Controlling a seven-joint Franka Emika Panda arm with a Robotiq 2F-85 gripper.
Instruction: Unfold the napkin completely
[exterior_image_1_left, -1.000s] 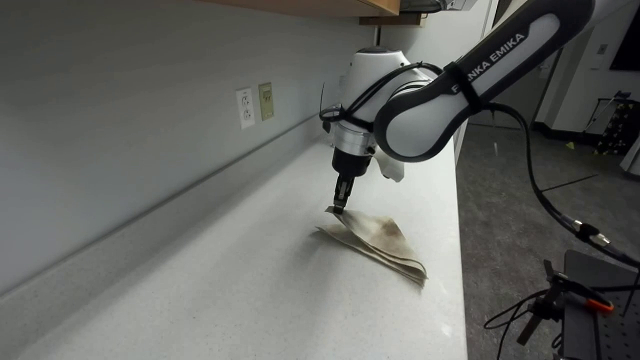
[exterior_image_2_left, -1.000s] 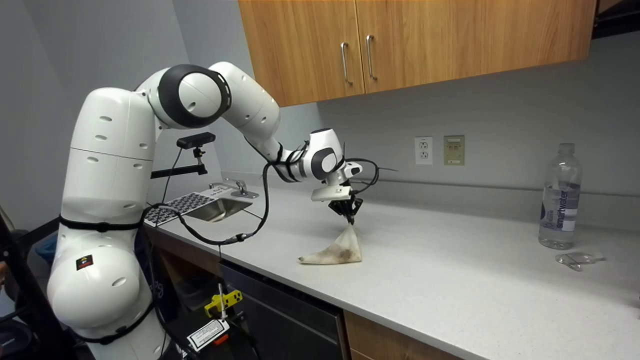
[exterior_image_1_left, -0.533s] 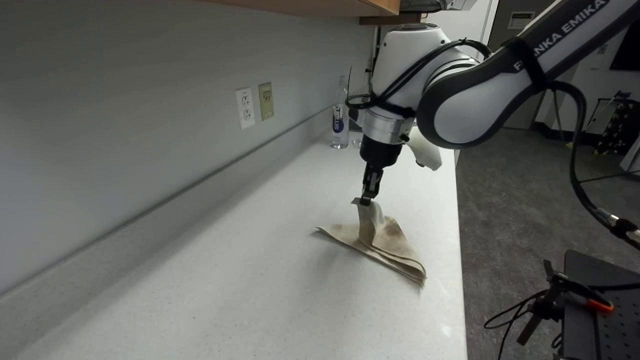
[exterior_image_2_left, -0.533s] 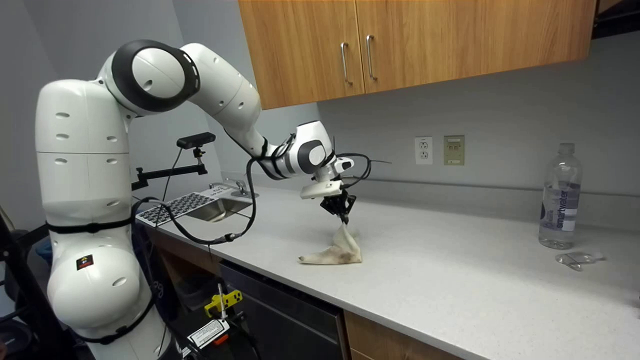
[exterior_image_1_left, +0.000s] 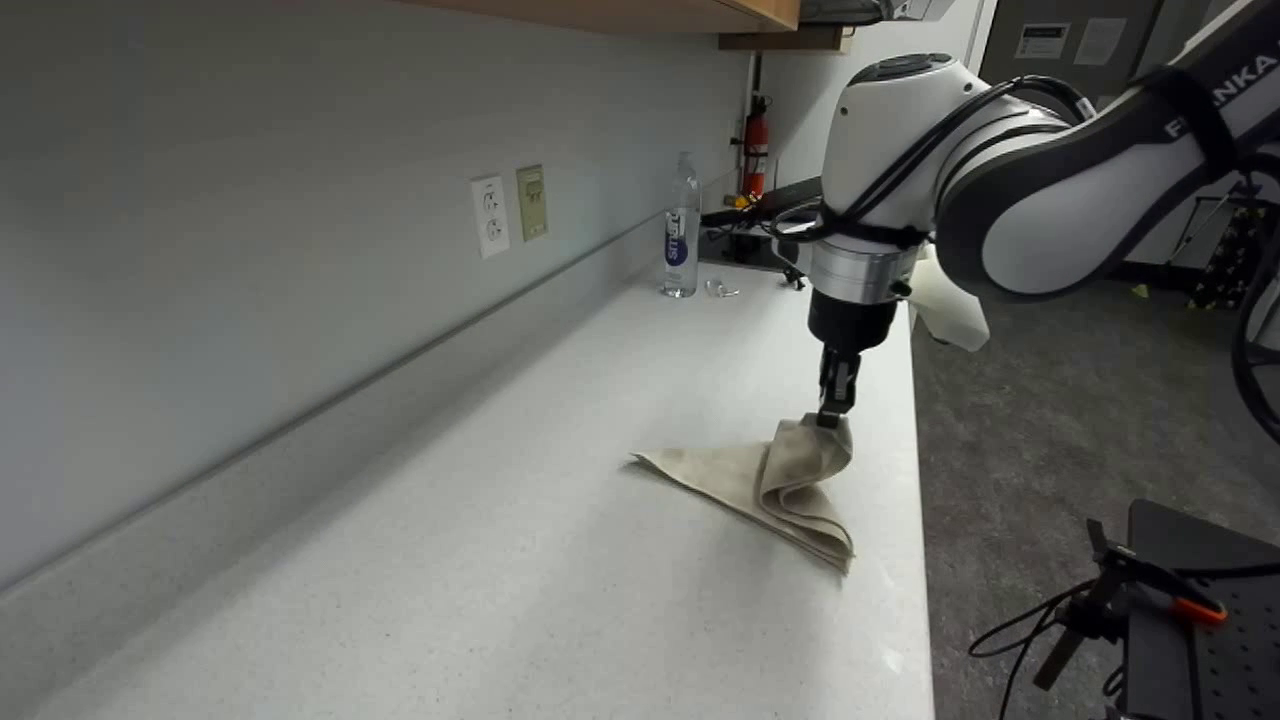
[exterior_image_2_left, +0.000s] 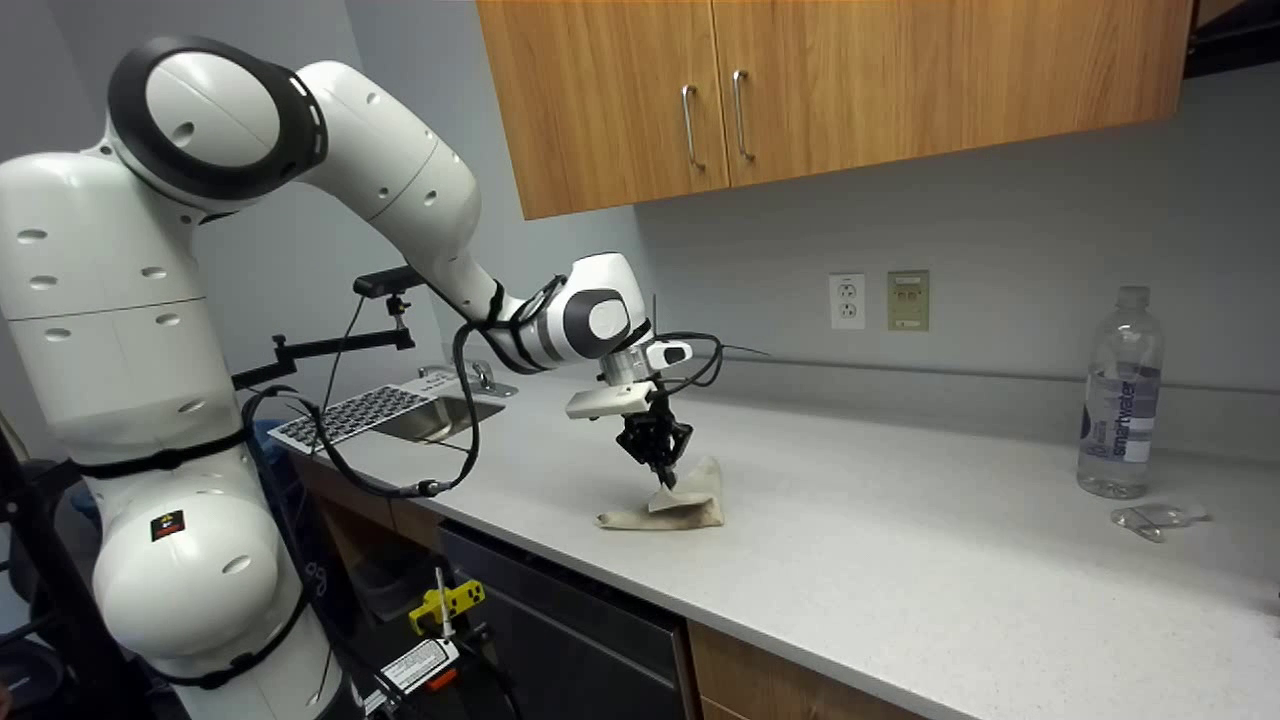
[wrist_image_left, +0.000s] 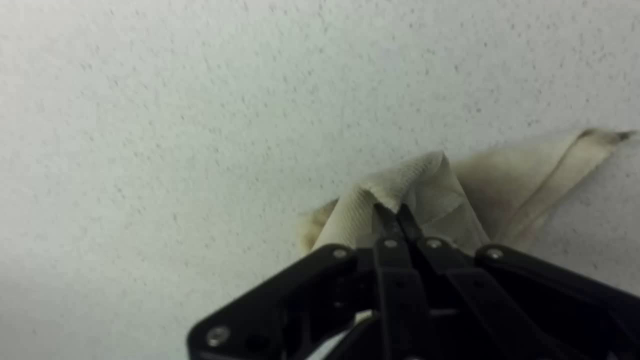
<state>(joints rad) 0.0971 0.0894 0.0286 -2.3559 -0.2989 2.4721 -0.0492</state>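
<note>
- The napkin (exterior_image_1_left: 745, 480) lay on the desk (exterior_image_1_left: 420, 580) near its front edge, folded into a rough triangle, with stacked layers showing at the corner closest to that edge.
- Its upper flap (exterior_image_1_left: 805, 455) was lifted and curled back on itself, making a loop of cloth instead of a flat sheet; the layers below rested on the desk.
- The fingers (wrist_image_left: 410, 225) were drawn together with hardly any gap and appeared to pinch the edge of that flap; cloth hid part of the tips in the wrist view, so how many layers they had hold of could not be told.
- The step in hand was, as I judged it, turning back the upper layer: the unfolding was under way but well short of complete.
- The next move called for carrying the flap on past its fold, drawing the loop out flat, lowering it and only then letting go; the layers underneath would probably need a fresh grip afterwards. Too hard a pull might have dragged the whole napkin along.
- Farther along the desk a water bottle (exterior_image_2_left: 1120, 400) stood upright, a small clear piece (exterior_image_2_left: 1150, 522) just beside it, both well apart from the work.
</note>
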